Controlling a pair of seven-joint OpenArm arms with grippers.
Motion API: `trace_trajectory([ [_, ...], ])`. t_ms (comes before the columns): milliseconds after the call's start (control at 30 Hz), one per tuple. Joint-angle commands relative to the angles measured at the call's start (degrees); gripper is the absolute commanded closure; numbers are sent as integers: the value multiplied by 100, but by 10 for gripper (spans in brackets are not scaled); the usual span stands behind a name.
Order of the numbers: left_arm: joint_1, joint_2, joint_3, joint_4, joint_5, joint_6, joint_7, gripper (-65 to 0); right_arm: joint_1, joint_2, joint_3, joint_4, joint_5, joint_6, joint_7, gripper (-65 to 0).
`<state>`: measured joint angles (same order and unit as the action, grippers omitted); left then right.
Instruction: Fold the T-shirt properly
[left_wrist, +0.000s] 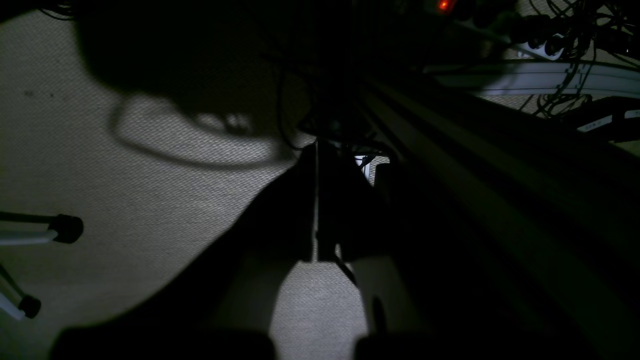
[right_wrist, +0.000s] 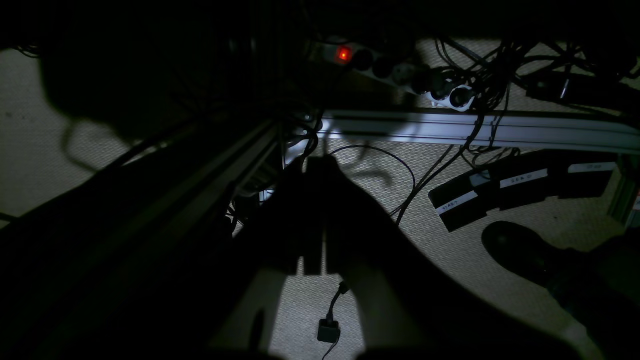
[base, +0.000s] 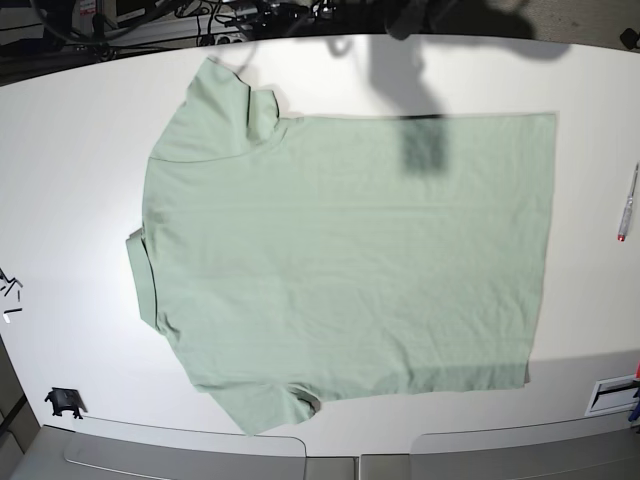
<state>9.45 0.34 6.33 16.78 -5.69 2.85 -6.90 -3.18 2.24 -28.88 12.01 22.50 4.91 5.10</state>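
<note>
A: T-shirt lies flat mid-surface, collar twd left edge, hem twd right. Nothing folded yet.

B: Left gripper & right gripper both shut, empty, hanging below the surface over carpet, well apart from the shirt. Each should prob. pinch one sleeve-side corner first.

The base view is brightly and evenly lit from above; the white table is close to washed out; a soft grey shadow is cast over the shirt near its upper edge, with a darker patch inside it; straight edges are bowed toward the corners by the wide lens; both wrist views are very dim and grainy; only patches of carpet are lit; the near parts are reduced to black, unfocused silhouettes; a red lamp glows
</note>
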Motion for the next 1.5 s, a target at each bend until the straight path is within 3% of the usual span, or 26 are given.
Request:
trace_trajectory([
  [0, 59, 44, 4, 22, 28, -4, -37, 0, -4, 13, 9, 26, -2, 20, 68, 0],
  [900, 105, 42, 4, 52, 26, -2, -35, 0, -116, 15, 9, 37, -2, 22, 90, 0],
  [1067, 125, 24, 4, 52, 7, 11, 173, 0, -179, 66, 11, 85, -4, 20, 83, 0],
  [1200, 387, -144, 4, 214, 0, 11, 197, 0, -382, 264, 11, 212, 0, 20, 90, 0],
  [1467, 1580, -868, 4, 1628, -603, 11, 199, 0, -1443, 909, 11, 1394, 13, 20, 92, 0],
])
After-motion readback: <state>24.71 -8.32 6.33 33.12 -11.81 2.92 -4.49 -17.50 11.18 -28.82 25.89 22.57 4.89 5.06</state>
